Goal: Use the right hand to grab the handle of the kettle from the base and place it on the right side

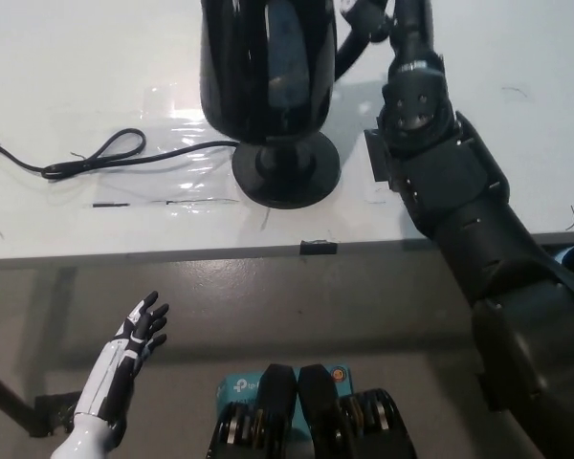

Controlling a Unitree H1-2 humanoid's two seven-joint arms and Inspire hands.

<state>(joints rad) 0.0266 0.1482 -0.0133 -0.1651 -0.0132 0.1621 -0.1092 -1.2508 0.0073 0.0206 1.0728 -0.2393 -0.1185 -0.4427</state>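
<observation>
a: fingers of the right hand (378, 17) look wrapped on the kettle (266, 67) handle, top edge crops them

b: kettle hangs above its base (285, 170), clear of it; bare table (517, 124) lies to its right. left hand (134, 342) rests low, fingers spread

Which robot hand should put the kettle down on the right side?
Right. The black right hand already holds the kettle by its handle, lifted off the base. The white left hand hangs open below the table, far away.
</observation>
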